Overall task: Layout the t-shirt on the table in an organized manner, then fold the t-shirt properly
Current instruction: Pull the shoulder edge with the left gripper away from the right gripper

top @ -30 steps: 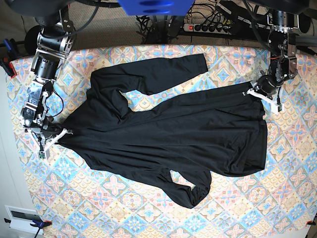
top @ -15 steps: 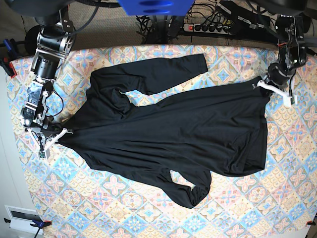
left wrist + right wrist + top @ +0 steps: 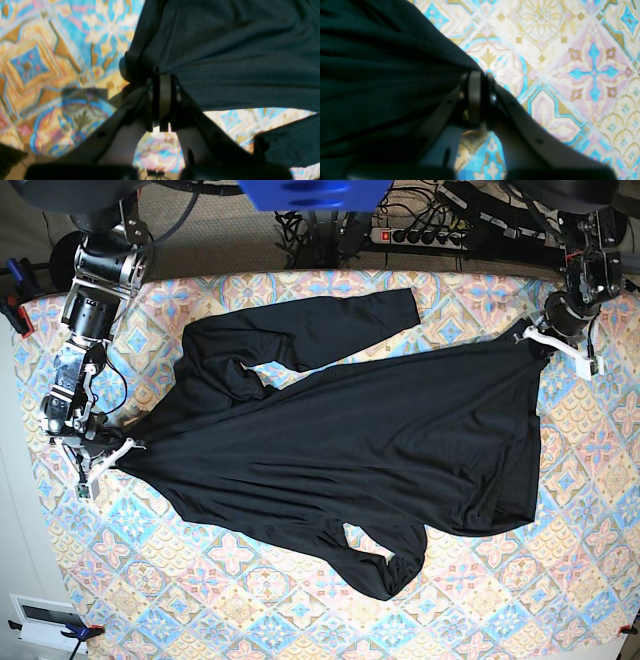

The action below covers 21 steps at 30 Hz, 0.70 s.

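The plain black, soft long-sleeved t-shirt (image 3: 340,450) lies slantwise across the pastel tile-patterned bench (image 3: 250,610), limp and prone to bunching; its edges and corners look the best holds. The left hand (image 3: 535,340) and right hand (image 3: 112,448) each pinch opposite edges. The lower sleeve is folded under, partly hidden

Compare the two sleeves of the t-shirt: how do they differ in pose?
The upper sleeve lies stretched out fairly straight toward the table's far edge. The lower sleeve is bunched and doubled back on itself near the hem. Both are plain black and lie unheld, on the tabletop.
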{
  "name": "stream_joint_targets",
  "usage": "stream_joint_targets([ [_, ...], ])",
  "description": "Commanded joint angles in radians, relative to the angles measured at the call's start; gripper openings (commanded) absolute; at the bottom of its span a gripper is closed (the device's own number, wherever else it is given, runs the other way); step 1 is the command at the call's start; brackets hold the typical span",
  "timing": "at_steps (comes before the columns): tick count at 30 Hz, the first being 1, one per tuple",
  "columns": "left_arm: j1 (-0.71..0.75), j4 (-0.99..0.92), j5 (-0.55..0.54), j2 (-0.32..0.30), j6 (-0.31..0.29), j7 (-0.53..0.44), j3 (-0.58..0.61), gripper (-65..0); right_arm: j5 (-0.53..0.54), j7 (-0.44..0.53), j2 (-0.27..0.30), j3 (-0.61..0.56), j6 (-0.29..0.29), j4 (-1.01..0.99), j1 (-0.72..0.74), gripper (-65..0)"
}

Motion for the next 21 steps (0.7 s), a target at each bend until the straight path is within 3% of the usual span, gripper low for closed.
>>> stream_joint_targets([
  [1,0.014,0.015,0.007,-0.021,0.001,-0.018,0.0,-65.0,0.004,0.021,0.023,0.007,-0.005,0.016,0.027,-65.0],
  [21,0.103,0.015,0.008,-0.027,0.001,-0.012,0.034,-65.0,0.004,0.015,0.023,0.005,-0.005,0.016,0.027,-65.0],
])
